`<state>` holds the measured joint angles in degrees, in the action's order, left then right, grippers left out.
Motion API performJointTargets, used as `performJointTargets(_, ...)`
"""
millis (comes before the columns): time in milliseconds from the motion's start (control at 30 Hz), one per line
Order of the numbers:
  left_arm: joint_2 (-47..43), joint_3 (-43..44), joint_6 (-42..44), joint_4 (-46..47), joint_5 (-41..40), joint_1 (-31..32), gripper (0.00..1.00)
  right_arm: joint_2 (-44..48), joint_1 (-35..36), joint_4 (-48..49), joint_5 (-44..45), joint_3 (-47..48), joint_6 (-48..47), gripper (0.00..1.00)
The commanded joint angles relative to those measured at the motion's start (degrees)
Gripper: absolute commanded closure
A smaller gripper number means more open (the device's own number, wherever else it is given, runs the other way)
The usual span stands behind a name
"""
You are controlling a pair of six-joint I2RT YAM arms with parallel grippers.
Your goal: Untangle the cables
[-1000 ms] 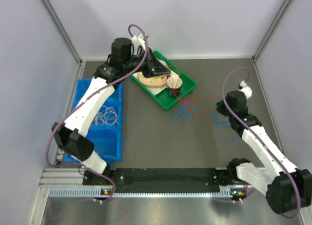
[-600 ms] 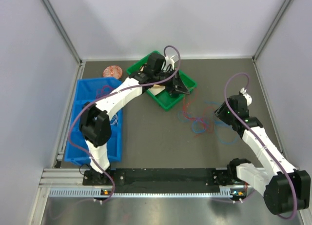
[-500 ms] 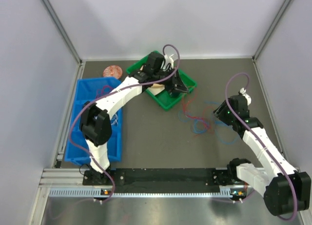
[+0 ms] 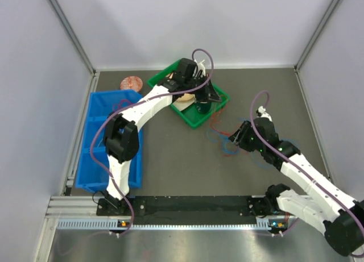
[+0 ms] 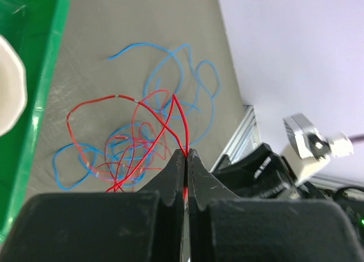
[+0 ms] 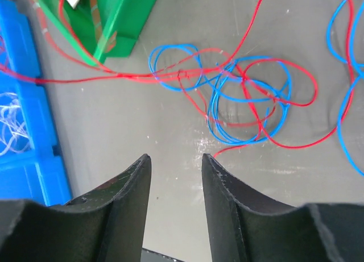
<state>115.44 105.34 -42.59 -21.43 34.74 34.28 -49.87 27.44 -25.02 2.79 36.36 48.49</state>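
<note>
A red cable [image 5: 96, 99] and a blue cable [image 5: 136, 45] lie tangled in loops on the grey table, right of the green tray [image 4: 165, 77]. My left gripper [image 5: 186, 154] is shut on a strand of the red cable, which rises taut from the tangle; in the top view the left gripper [image 4: 207, 100] hangs over the tray's right end. My right gripper [image 6: 175, 157] is open and empty, well above the table short of the tangle's red [image 6: 250, 103] and blue [image 6: 170, 46] loops; the top view shows the right gripper [image 4: 233, 138] at the tangle's edge. A white cable [image 6: 8, 131] lies in the blue bin.
The blue bin [image 4: 96, 103] stands at the left. The green tray holds a pale round object [image 4: 182, 100]. A copper-coloured disc [image 4: 131, 81] lies behind the bin. The right arm's base and the black rail run along the near edge.
My left arm swung from the tray's back to its right end and now pinches the red cable. My right arm moved left and down to the tangle. The tangle shifted.
</note>
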Motion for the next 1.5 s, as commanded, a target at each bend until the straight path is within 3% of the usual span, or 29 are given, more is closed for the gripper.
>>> performJointTargets(0, 2.77, 2.94, -0.3, -0.1, -0.91, 0.08, 1.0, -5.75, 1.12, 1.72, -1.02, 2.31, -1.64, 0.59)
performJointTargets(300, 4.36, 2.33, -0.57, -0.63, -0.99, -0.09, 1.0, -20.97, 1.12, 7.96, -2.61, 4.16, -5.77, 0.59)
performJointTargets(467, 4.53, 2.41, -0.04, -1.24, -1.08, -0.09, 1.0, -25.88, 1.04, 9.19, -7.43, 5.12, -13.4, 0.61)
performJointTargets(567, 5.06, 2.94, 0.66, -2.56, -0.9, -0.36, 1.0, -27.21, 1.12, 10.51, -12.53, 5.39, -21.23, 0.62)
performJointTargets(700, 4.8, 2.59, 0.93, -2.83, -0.99, -0.45, 1.0, -26.6, 1.38, 9.99, -12.55, 4.51, -28.86, 0.6)
performJointTargets(967, 4.62, 2.33, 1.28, -3.36, -0.73, -0.62, 1.0, -28.53, 2.26, 8.23, -8.32, 4.6, -32.76, 0.62)
performJointTargets(1100, 4.8, 2.5, 0.49, -3.0, -0.55, -0.8, 1.0, -30.37, 2.53, 8.14, -7.27, 5.3, -32.05, 0.73)
performJointTargets(1267, 4.89, 2.94, -1.18, -2.74, 0.68, -1.5, 1.0, -30.82, 2.62, 7.53, -7.01, 5.83, -31.0, 0.77)
performJointTargets(1367, 4.53, 2.42, -1.79, -2.74, 0.41, -1.5, 1.0, -29.94, 2.62, 6.65, -7.09, 6.0, -30.56, 0.9)
performJointTargets(1400, 4.27, 2.33, -1.8, -2.65, 0.33, -1.59, 1.0, -29.33, 2.62, 5.69, -7.44, 6.53, -30.3, 1.0)
performJointTargets(1467, 4.01, 2.06, -2.15, -2.57, 0.24, -1.85, 1.0, -26.45, 2.53, 4.28, -7.71, 7.06, -29.51, 1.0)
